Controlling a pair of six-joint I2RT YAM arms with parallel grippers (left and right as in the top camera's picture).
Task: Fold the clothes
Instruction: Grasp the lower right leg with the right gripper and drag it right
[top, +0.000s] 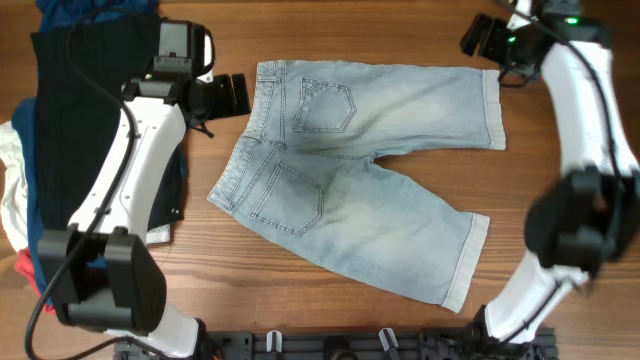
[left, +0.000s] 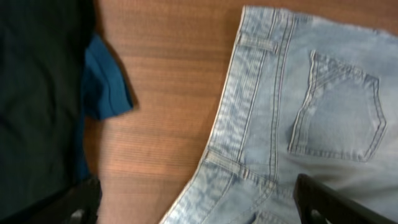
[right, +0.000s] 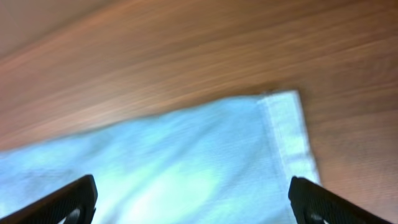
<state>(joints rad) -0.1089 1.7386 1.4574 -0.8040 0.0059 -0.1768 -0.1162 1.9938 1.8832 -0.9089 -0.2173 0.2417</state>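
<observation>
Denim shorts (top: 350, 170) lie flat on the counter (top: 330, 30), no fold made yet, everything left for you, both arms' jaws wide open and holding nothing.

A wooden desk (top: 400, 30) carries everything, warm reddish brown with fine, straight grain running left to right in the overhead view. The wood reaches the top, right and bottom edges of that view. A black rail (top: 330, 345) lies along the middle of the bottom edge (its small fittings are white and easy to make out). The light is soft and even, leaving only faint, close shadows. The left wrist view shows the grain as thin ribbed lines. The right wrist view is blurred, with the wood paler toward the upper left corner.
</observation>
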